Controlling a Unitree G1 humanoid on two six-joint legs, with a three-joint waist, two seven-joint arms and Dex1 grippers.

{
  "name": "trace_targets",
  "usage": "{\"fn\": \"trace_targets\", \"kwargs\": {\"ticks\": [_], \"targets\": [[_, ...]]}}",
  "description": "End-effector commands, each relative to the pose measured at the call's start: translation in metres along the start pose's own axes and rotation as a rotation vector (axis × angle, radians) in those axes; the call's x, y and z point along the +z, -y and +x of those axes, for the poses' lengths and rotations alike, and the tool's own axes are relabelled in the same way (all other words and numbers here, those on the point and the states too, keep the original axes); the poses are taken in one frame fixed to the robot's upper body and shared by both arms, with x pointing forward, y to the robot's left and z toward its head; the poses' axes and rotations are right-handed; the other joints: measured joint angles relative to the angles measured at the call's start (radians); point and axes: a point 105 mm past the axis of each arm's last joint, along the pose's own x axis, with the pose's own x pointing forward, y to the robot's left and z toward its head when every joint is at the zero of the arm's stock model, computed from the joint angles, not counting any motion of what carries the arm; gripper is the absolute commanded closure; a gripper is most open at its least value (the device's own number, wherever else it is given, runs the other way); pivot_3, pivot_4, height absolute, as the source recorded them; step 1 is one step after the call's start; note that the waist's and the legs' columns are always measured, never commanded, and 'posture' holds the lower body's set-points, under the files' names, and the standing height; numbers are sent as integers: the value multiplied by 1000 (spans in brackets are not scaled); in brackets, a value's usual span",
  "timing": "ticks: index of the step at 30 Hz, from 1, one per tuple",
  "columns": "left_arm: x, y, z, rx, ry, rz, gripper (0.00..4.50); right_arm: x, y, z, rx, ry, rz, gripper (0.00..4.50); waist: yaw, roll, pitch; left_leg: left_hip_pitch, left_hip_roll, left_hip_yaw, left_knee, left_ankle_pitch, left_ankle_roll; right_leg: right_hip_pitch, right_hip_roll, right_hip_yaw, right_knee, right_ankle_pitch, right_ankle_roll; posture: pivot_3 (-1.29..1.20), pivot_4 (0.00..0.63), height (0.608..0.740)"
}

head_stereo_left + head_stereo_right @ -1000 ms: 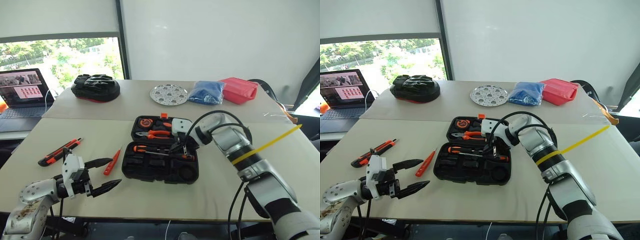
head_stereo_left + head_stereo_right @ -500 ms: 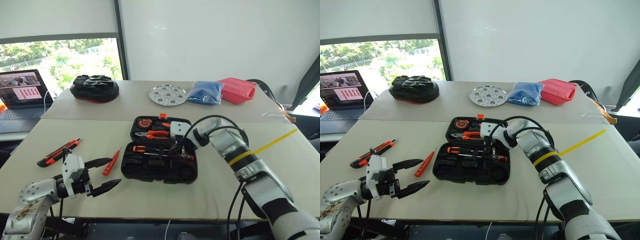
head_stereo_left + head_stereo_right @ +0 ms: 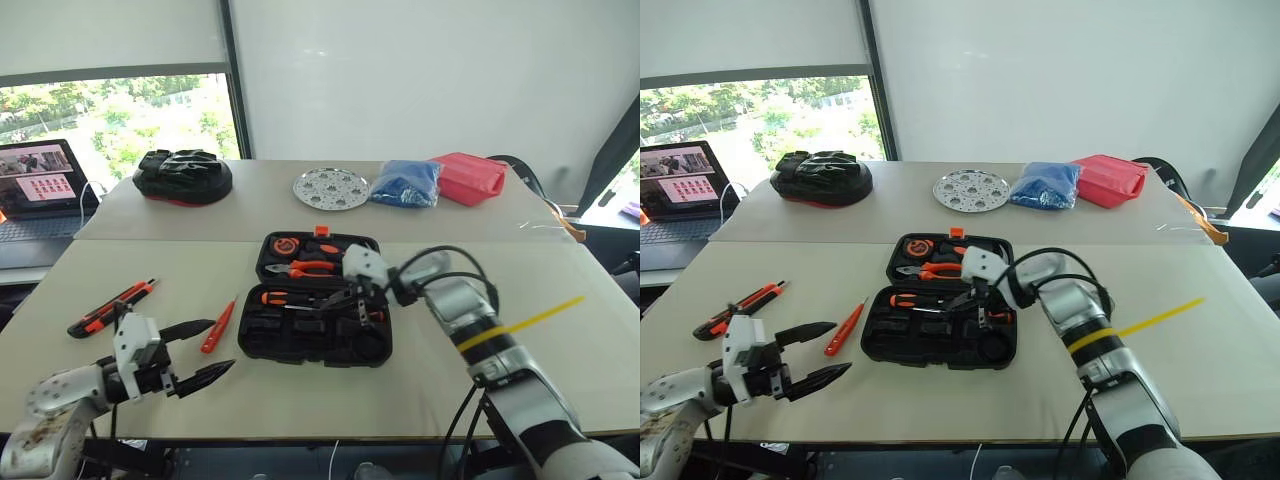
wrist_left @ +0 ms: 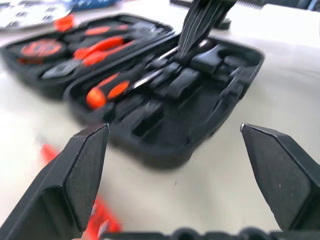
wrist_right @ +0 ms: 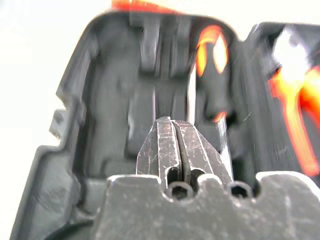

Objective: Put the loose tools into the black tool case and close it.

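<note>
The slim orange tester pen (image 3: 221, 325) lies on the table (image 3: 520, 250) at about 1 o'clock from the left end effector (image 3: 196, 352), near it, its long axis running 1 to 7 o'clock; that arm is the nearer. Its black fingers gape wide and empty. The right end effector (image 3: 357, 298), fingers nearly together and holding nothing, hovers over the moulded black case (image 3: 315, 318), which lies open at 3 o'clock from the pen; the knife (image 3: 110, 306) lies at 10.

The right hand (image 3: 352, 297) has lifted off the screwdriver (image 3: 300, 299) (now lying in the case (image 3: 310, 340)).
</note>
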Motion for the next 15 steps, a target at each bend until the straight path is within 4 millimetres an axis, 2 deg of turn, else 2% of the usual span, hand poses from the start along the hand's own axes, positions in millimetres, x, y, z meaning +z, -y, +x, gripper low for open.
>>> {"fn": "trace_targets", "kwargs": {"ticks": [1,6,9,10,12,15], "targets": [[1,-13,-34,126,-18,17,0,18,-14,-40,-69,194,-51,3122,9,0,0,1,0,-1,-1,-1,0,2,0,-1,-3,0,0,0,150,740],[-17,-29,-90,362,-82,-50,0,-4,-45,-85,-236,337,-56,1396,15,-1,0,1,0,2,-1,-1,0,3,0,-1,-4,0,1,0,150,740],[-33,-34,-123,515,-127,-111,0,-27,-68,-107,-346,355,-41,229,15,-1,0,2,0,3,-1,-1,0,4,0,-1,-4,0,1,0,150,740],[-36,-34,-129,543,-134,-131,0,-34,-74,-112,-373,355,0,36,15,-1,0,3,0,4,-1,-1,0,4,0,0,-4,-1,1,0,150,740],[-37,-34,-132,552,-142,-143,0,-40,-84,-120,-415,356,5,36,15,-1,0,4,0,5,-1,-1,0,5,0,0,-4,-1,1,0,150,740],[-31,-37,-120,537,-142,-136,0,-46,-95,-122,-423,331,-1,36,15,-2,0,6,0,6,0,0,0,6,1,1,-3,-1,1,0,150,740]]}}
